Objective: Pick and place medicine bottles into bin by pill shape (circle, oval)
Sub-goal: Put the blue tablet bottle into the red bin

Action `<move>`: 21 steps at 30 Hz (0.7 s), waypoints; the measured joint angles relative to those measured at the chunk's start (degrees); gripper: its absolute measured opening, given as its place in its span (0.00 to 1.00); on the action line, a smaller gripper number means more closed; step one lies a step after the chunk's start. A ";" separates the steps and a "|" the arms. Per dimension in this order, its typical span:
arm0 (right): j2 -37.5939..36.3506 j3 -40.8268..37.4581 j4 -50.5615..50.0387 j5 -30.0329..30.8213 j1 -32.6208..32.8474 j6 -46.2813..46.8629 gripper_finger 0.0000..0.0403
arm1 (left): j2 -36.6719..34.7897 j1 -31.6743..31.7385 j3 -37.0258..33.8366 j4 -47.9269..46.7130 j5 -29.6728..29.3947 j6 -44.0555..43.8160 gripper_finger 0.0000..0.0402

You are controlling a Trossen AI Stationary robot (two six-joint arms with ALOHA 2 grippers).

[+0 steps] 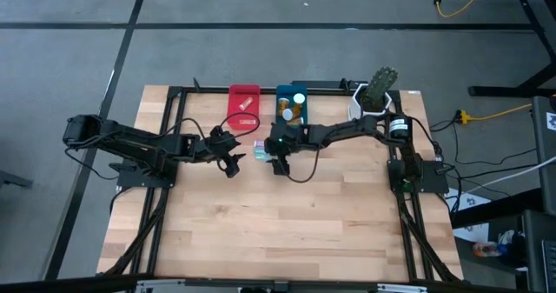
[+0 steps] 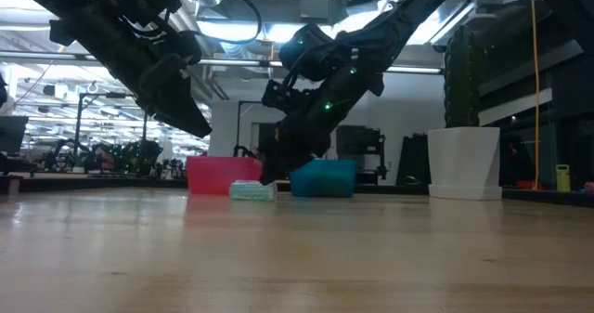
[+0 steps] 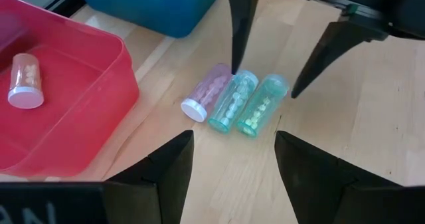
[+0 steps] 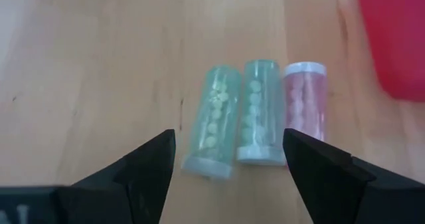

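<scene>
I see a pale, smooth wood table (image 1: 287, 215), glossy plastic red bin (image 3: 80, 111) and blue bin (image 3: 172, 11), translucent plastic bottles (image 4: 259, 111), matt black fingers (image 4: 146, 167).

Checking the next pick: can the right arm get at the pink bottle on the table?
Probably yes. The right gripper hangs open above three bottles lying side by side; the pink bottle is outermost, but the middle teal bottle touches it, crowding one finger.

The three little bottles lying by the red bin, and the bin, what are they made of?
The three bottles, pink, middle teal and outer teal, look like thin clear tinted plastic: the pills show through the walls. It could be glass, but that seems unlikely. The red bin looks like smooth, slightly glossy plastic with opaque walls and rounded corners. Both grippers, left and right, hang open, only the right one over the bottles.
</scene>
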 joint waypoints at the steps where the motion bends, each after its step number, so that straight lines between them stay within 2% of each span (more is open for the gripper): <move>1: 0.00 0.00 -0.02 -0.01 0.13 -0.02 0.70 | 0.00 0.00 0.00 -0.01 -0.01 0.00 0.51; 21: 0.61 -0.05 -0.23 2.97 1.03 1.87 0.70 | 0.00 0.00 0.00 0.02 -0.01 0.00 0.51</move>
